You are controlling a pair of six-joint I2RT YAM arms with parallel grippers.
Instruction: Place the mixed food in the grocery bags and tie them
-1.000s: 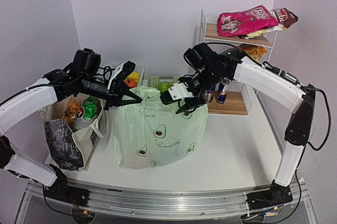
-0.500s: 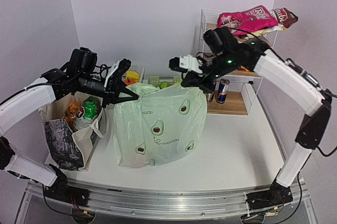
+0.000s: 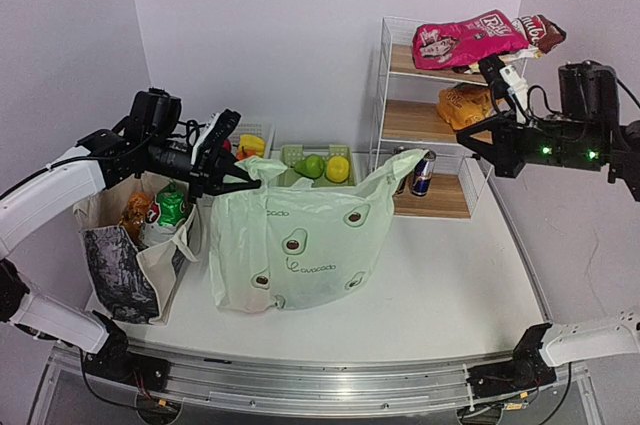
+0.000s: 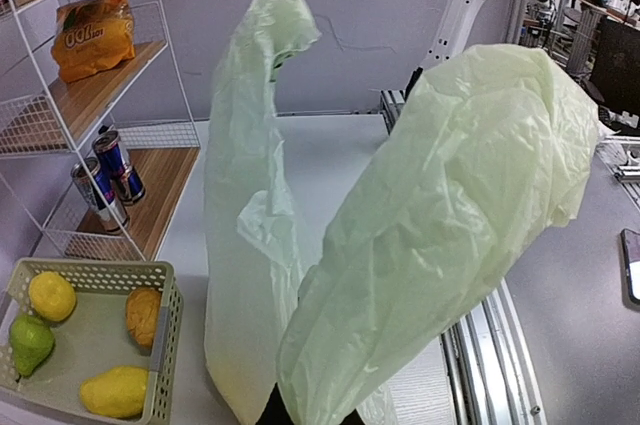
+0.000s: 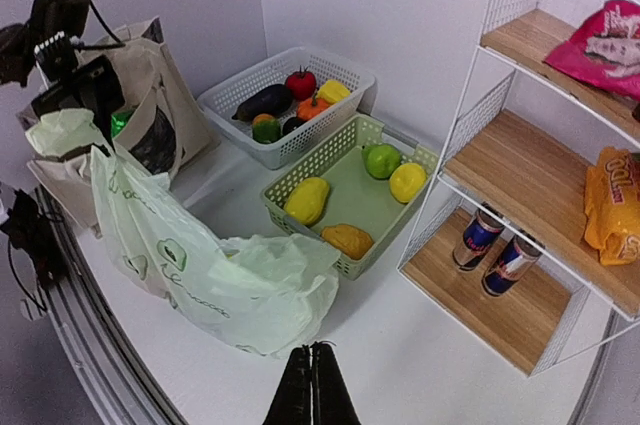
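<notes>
Plastic bag [image 3: 300, 245]: small word "avocado" beside the printed avocado pictures. Orange packet [image 4: 92, 35] on shelf [image 4: 100, 90]: big dark letters, not legible (blurred). Pink packet [image 3: 465, 40]: white script, unreadable.

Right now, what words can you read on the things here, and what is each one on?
"avocado": on the pale-green plastic bag.
Too blurred to read: white lettering on the pink snack packet.
Unclear: letters on the orange snack packet.
Too small: print on the drink cans.

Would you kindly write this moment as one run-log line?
left tool: shut on plastic bag handle | right tool: shut, empty | tote: open, filled
</notes>
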